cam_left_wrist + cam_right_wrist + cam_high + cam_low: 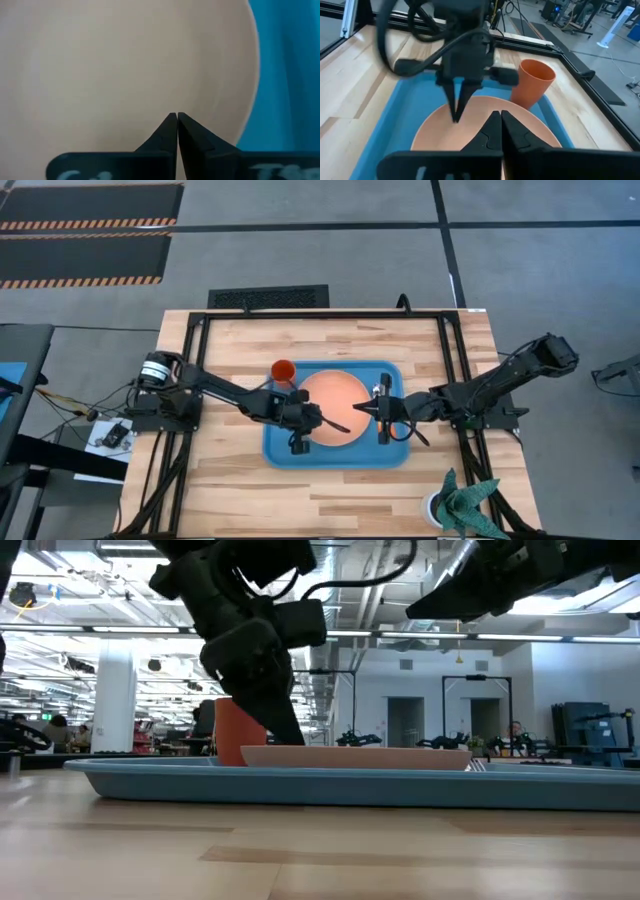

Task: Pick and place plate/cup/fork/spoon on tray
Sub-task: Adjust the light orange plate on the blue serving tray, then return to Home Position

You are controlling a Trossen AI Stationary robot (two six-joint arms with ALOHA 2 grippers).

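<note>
The salmon-orange plate (335, 395) lies flat in the blue tray (285, 455). The orange cup (283, 369) stands upright at the tray's far left corner, also in the right wrist view (532, 82). My left gripper (312, 424) is shut, its tips pointing down at the plate's near part (177, 116). My right gripper (357, 408) is shut and empty, over the plate's right part (500, 114), and stands high in the low view. The fork and spoon do not show plainly. My left gripper points its shut fingertips (456, 119) down at the plate's flat top (125, 60). I cannot tell whether they touch it or hover just above it.
A black frame (330, 312) runs around the wooden table. A potted plant (462, 505) stands at the near right corner. Bare wood lies left, right and near of the tray.
</note>
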